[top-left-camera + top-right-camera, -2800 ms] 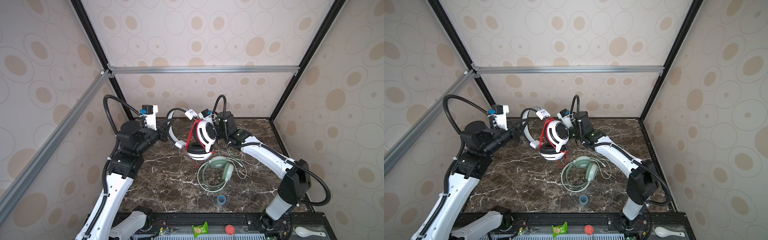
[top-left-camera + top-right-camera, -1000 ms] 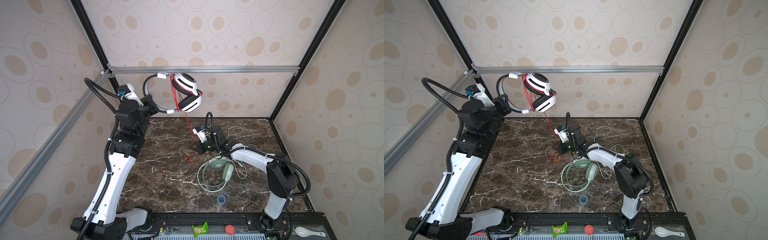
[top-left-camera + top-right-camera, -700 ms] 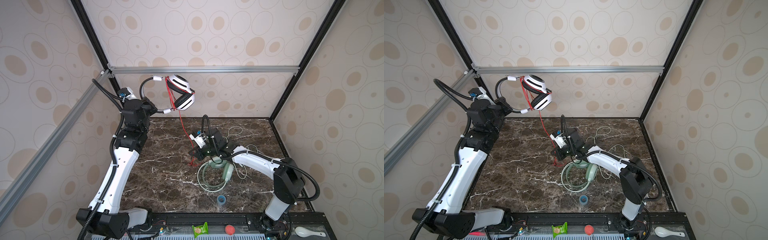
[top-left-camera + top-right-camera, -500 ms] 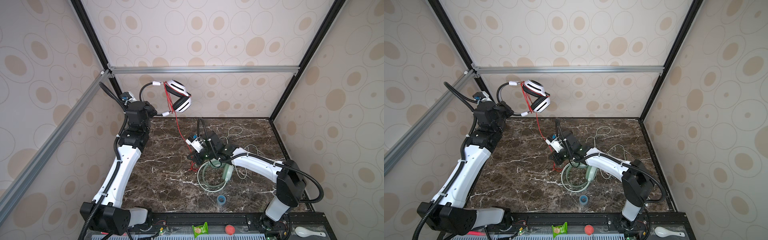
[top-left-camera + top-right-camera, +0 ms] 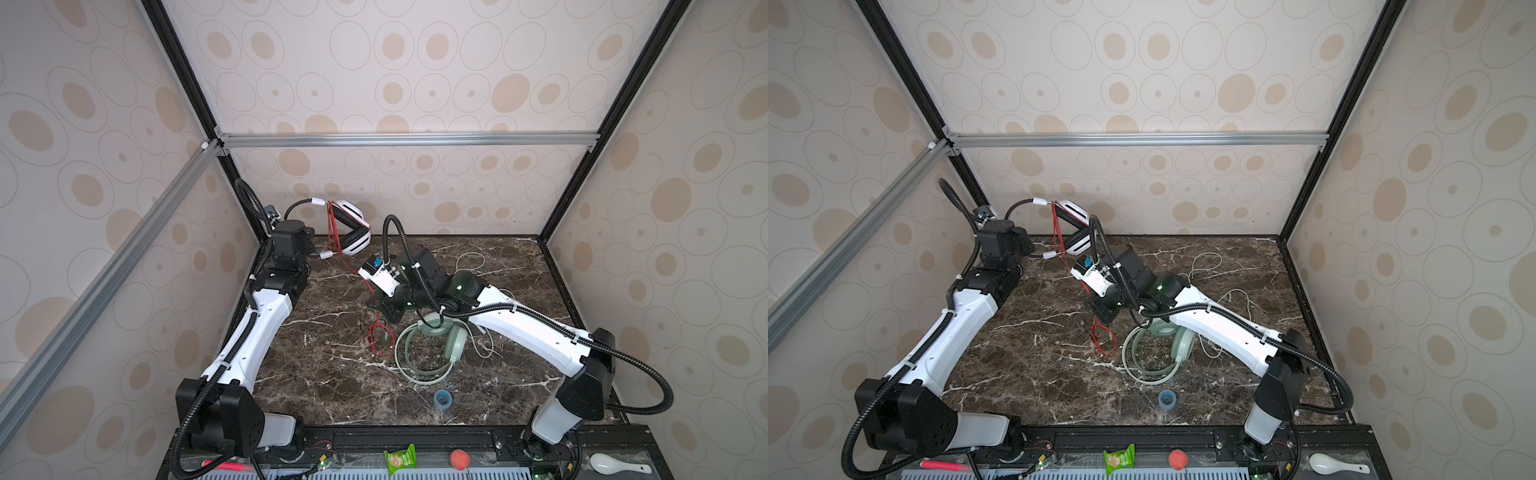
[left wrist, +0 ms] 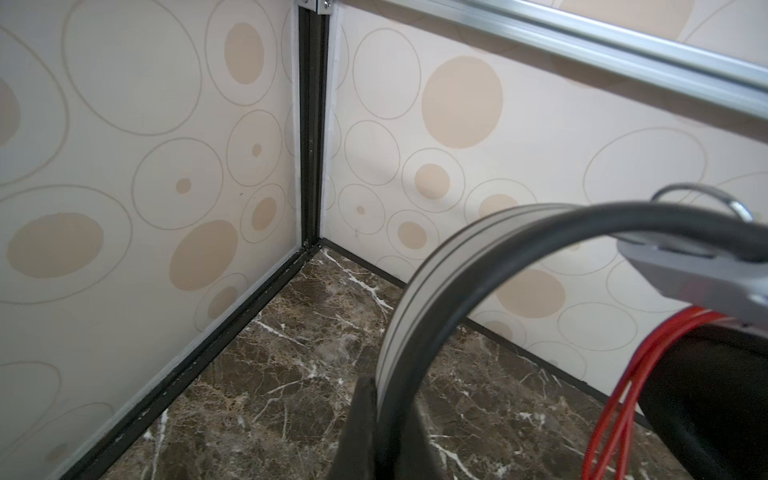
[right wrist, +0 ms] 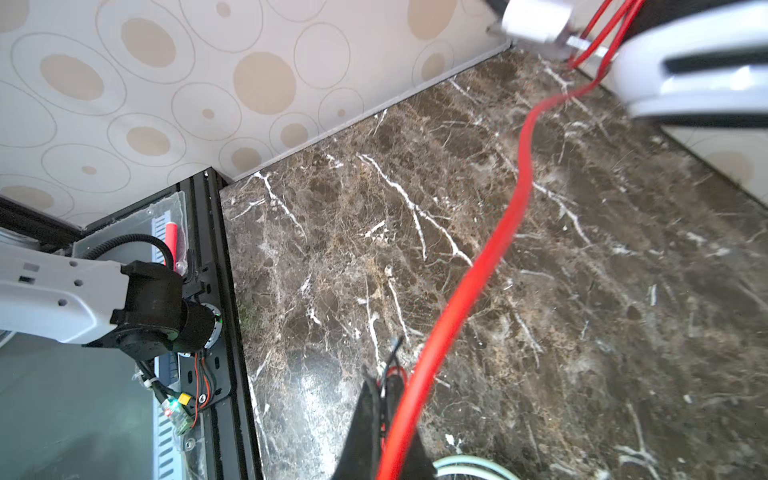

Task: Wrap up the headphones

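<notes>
My left gripper is shut on the black headband of the white-and-black headphones, holding them well above the table's back left. The thin red cable is looped several times round the headband's end next to the earcups. From there it runs down to my right gripper, which is shut on it. Its loose end hangs in a loop below that gripper. The mint green headphones lie flat on the marble, under my right forearm.
The pale cable of the green pair sprawls over the table's back right. A blue tape roll sits near the front edge. A green packet, a red ball and a white spoon lie on the front ledge.
My left arm has brought the white-and-black headphones down from near the rail but still holds them well above the table. My right gripper has slid left and forward along the red cable.
</notes>
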